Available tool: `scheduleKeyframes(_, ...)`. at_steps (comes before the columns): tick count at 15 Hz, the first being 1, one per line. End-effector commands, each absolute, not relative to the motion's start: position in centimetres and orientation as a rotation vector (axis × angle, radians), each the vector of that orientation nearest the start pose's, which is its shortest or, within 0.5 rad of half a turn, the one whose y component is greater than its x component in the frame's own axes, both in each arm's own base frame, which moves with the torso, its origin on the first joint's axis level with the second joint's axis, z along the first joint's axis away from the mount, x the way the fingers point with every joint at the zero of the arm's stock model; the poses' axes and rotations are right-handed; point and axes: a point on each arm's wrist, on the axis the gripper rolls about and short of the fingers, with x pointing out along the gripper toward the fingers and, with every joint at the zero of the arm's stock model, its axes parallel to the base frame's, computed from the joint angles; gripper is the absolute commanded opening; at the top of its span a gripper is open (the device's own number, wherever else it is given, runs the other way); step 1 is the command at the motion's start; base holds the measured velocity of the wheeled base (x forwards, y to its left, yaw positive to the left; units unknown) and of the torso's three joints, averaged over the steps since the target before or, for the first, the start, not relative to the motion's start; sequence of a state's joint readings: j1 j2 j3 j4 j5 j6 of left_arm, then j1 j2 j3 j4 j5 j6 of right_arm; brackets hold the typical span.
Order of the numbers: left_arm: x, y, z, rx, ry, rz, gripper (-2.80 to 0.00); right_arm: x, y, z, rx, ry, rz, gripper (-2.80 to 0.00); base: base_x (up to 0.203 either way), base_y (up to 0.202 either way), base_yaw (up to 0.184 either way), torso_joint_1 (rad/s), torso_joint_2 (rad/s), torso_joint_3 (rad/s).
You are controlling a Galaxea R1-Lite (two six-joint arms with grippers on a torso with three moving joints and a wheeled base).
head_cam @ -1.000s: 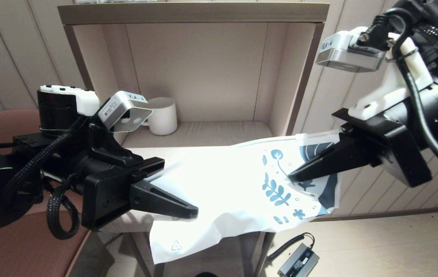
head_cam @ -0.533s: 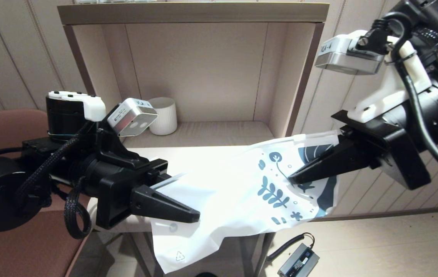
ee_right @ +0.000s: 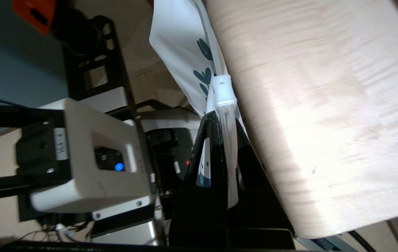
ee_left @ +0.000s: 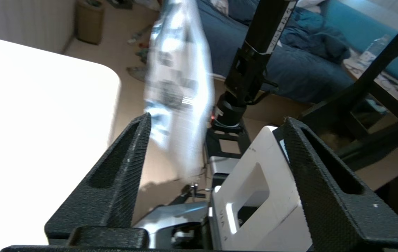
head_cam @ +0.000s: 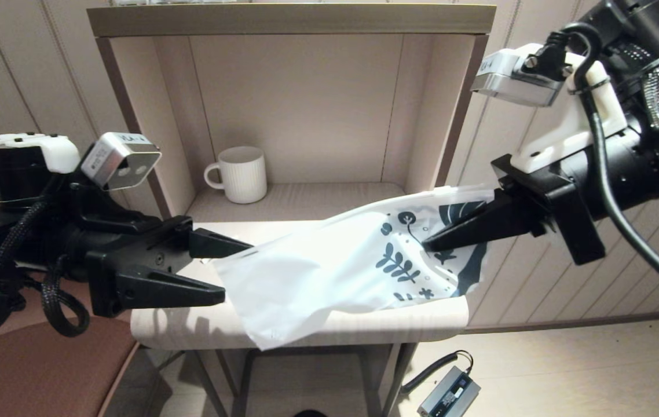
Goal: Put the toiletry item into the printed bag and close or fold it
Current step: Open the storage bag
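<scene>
The printed bag point(head_cam: 329, 272) hangs slack in the air in front of the small table, its plain white end sagging. My right gripper point(head_cam: 428, 246) is shut on its blue-leaf end, held just in front of the table's right side. In the right wrist view the zip strip and its clear slider point(ee_right: 223, 91) stick out past the closed right gripper point(ee_right: 217, 117). My left gripper point(head_cam: 237, 272) stands open just left of the bag's plain end, with nothing between its fingers point(ee_left: 129, 157). The bag point(ee_left: 178, 70) shows blurred beyond the left gripper point(ee_left: 216, 119). The toiletry item is not visible.
A white ribbed mug point(head_cam: 242, 174) stands at the back left of the open shelf niche point(head_cam: 306, 197). The table's front edge point(head_cam: 364, 330) is partly hidden by the bag. A reddish chair point(head_cam: 46, 370) sits under my left arm, and a power adapter point(head_cam: 448, 394) lies on the floor.
My left gripper has opened, let go of the bag's plain end and drawn back to the left. The freed end hangs loose in the air. The right gripper has shifted slightly left, still gripping.
</scene>
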State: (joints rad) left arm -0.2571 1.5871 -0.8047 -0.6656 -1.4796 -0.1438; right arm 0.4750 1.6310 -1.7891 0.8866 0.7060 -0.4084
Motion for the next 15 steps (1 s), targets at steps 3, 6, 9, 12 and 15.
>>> scheduleKeyframes(3, 25.0, -7.4, 22.9, -0.162, 0.196, -1.73, 0.0, 22.8, 13.1, 32.3, -0.284, 0.304, 1.139, -2.8, 0.0, 0.0, 0.0, 0.0, 0.0, 0.0)
scheduleKeyframes(6, 25.4, -7.6, 23.4, -0.149, 0.181, -1.736, 0.0, 22.1, 13.3, 31.3, -0.293, 0.165, 1.096, -2.8, 0.0, 0.0, 0.0, 0.0, 0.0, 0.0)
scheduleKeyframes(9, 26.1, -8.6, 25.1, -0.122, 0.153, -1.787, 0.0, 21.9, 13.7, 31.1, -0.305, 0.153, 1.096, -2.8, 0.0, 0.0, 0.0, 0.0, 0.0, 0.0)
scheduleKeyframes(12, 26.4, -10.2, 28.1, -0.083, 0.106, -1.844, 0.0, 22.7, 14.8, 30.4, -0.315, 0.182, 1.118, -2.8, 0.0, 0.0, 0.0, 0.0, 0.0, 0.0)
scheduleKeyframes(15, 26.9, -11.3, 29.5, -0.066, 0.083, -1.87, 0.0, 23.1, 15.7, 29.2, -0.317, 0.228, 1.141, -2.8, 0.0, 0.0, 0.0, 0.0, 0.0, 0.0)
